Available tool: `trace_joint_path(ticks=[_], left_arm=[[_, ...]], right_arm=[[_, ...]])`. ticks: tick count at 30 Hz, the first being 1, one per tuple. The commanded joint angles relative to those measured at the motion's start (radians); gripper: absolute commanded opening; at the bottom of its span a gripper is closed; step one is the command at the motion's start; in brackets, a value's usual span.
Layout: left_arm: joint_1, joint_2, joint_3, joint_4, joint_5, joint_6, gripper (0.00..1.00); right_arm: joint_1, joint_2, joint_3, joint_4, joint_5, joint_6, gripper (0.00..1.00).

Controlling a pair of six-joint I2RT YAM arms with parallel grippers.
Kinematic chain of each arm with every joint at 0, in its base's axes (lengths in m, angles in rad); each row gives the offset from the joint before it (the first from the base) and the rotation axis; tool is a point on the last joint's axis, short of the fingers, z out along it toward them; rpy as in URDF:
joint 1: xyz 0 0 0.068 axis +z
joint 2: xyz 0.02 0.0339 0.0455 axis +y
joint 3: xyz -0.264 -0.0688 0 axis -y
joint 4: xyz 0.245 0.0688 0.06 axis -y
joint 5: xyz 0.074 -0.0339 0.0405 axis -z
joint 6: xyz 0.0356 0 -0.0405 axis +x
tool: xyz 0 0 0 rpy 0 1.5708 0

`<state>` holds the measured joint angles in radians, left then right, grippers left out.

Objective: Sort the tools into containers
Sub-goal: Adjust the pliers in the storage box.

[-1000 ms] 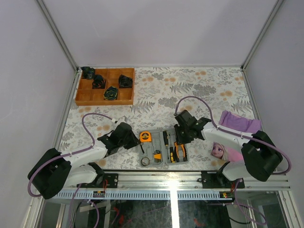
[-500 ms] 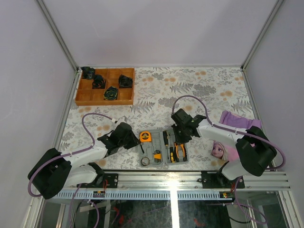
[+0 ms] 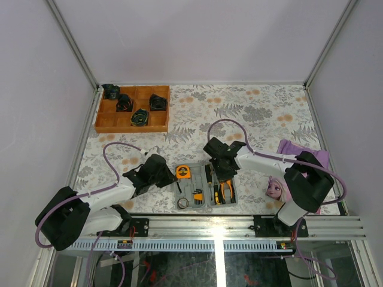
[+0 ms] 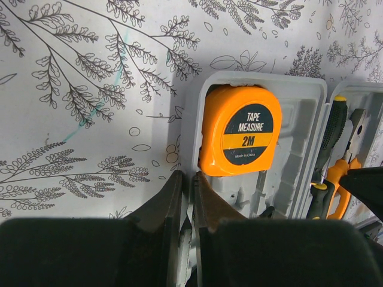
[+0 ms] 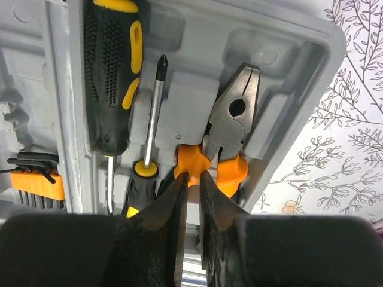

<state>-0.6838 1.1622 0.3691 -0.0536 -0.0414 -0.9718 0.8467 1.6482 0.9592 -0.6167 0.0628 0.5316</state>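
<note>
1. The left pincer (image 4: 188, 179) had its fingers together at the bottom centre of the left wrist view, tips at the left rim of the case. Whether they nipped the rim could not be told.
2. The tape measure (image 4: 239, 137) lay flat in the left half of the case, at centre frame in that view. It had a rounded orange plastic shell with a smooth printed face. Judged compact, rigid and fairly weighty for its bulk. Its flat sides should suit an edge-on grasp, though the glossy shell may slip.
3. The case (image 4: 293, 155) was grey moulded plastic with rounded corners, lying open on the fern-printed tabletop (image 4: 90, 60). Judged light and liable to slide if pressed sideways.
4. The hex keys (image 5: 33, 173) sat in an orange clip at the left edge of the right wrist view. They were thin dark metal, judged stiff and awkward to pinch singly.
5. The stout screwdriver (image 5: 111, 78) had a dimpled black-and-yellow handle and sat in a recess at upper left. The slim screwdriver (image 5: 154, 101) lay beside it, a bare steel shaft with a cross tip. The textured handles were judged the surer hold, the shaft too slick.
6. The pliers (image 5: 233, 119) lay seated in the case at centre right, steel jaws pointing up-frame and orange handles down-frame. Judged the heaviest item, best taken across both handles near the pivot.
7. The right pincer (image 5: 191, 179) stood all but together, a narrow slit between the fingers, directly over an orange plier handle. Nothing was seen held.
</note>
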Motion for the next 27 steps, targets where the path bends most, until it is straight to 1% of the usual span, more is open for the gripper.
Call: trace_joint_path(ticks=[1,2,4,9,11,14,19,22,24,27], left_arm=[[0.007,0.022,-0.023,-0.032,-0.013,-0.002,0.0],[0.006,0.02,-0.023,-0.035,-0.014,-0.002,0.0],[0.007,0.016,-0.022,-0.044,-0.019,-0.002,0.0],[0.007,-0.011,-0.02,-0.071,-0.042,-0.004,0.0],[0.007,-0.013,-0.019,-0.076,-0.046,-0.002,0.0],[0.007,-0.012,-0.019,-0.08,-0.049,0.0,0.0],[0.007,-0.017,-0.007,-0.088,-0.045,0.019,0.01],[0.007,-0.033,0.005,-0.102,-0.045,0.035,0.1],[0.007,-0.054,0.015,-0.117,-0.046,0.043,0.21],[0.007,-0.095,0.027,-0.143,-0.046,0.049,0.36]], right_arm=[[0.096,0.335,-0.161,0.129,-0.094,0.038,0.0],[0.099,0.337,-0.159,0.131,-0.089,0.04,0.0],[0.1,0.289,-0.16,0.138,-0.068,0.046,0.0],[0.098,0.013,-0.108,0.145,0.02,0.038,0.02],[0.099,-0.109,-0.075,0.144,0.059,0.024,0.08],[0.098,-0.236,-0.044,0.155,0.143,0.002,0.2],[0.084,-0.4,-0.082,0.161,0.308,0.009,0.31],[0.02,-0.464,-0.14,0.158,0.313,0.044,0.33],[-0.059,-0.492,-0.188,0.17,0.258,0.056,0.33],[-0.125,-0.516,-0.25,0.198,0.204,0.058,0.33]])
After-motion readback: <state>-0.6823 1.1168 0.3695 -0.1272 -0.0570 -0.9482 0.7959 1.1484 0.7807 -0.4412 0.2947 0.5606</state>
